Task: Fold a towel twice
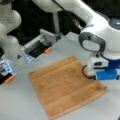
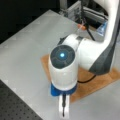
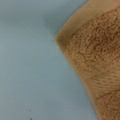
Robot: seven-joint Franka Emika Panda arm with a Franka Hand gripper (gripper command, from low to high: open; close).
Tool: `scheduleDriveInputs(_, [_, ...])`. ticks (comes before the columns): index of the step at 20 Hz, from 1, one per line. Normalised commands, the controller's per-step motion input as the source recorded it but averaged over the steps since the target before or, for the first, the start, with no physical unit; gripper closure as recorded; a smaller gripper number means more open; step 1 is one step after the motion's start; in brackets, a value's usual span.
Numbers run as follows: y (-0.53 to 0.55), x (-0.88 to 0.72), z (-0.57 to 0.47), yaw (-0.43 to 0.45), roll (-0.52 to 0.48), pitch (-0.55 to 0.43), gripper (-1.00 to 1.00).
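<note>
A: Where is the cloth right now?

B: The soft orange-brown terry towel (image 1: 66,86), roughly square with plain woven bands near two edges, lies spread flat and unfolded on the pale grey worktop (image 1: 20,102). In a front view it fills the middle of the surface, one corner toward the bottom and another toward the right.

A: And the arm?

B: The white Franka arm (image 1: 96,32) reaches across from the top, and its blue-and-white wrist end (image 1: 106,68) hangs over the towel's right-hand corner. In a front view from the opposite side, the rounded white joint with a glowing blue dot (image 2: 62,56) covers much of the towel (image 2: 100,82), which shows only as a brown strip on either side of the arm.

A: Can you see the gripper itself?

B: Not clearly in either front view; the wrist body hides it. Whether the jaws are apart or together, I cannot tell.

A: What does the wrist view give?

B: A close look down at one towel corner (image 3: 95,57), its smooth hem and nubbly pile on the right, bare worktop (image 3: 27,62) on the left. No fingers show there.

A: Anything else on the surface?

B: Grippers of other robot arms, with small orange tips (image 1: 41,45), hang over the far edge, well apart from the towel.
</note>
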Motion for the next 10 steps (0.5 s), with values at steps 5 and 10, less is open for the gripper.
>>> scheduleDriveInputs(5, [0.14,0.32,-0.10,-0.072,-0.462,0.272,-1.00])
scheduleDriveInputs(10, [0.15,0.29,0.01,-0.099,-0.481,0.307,-1.00])
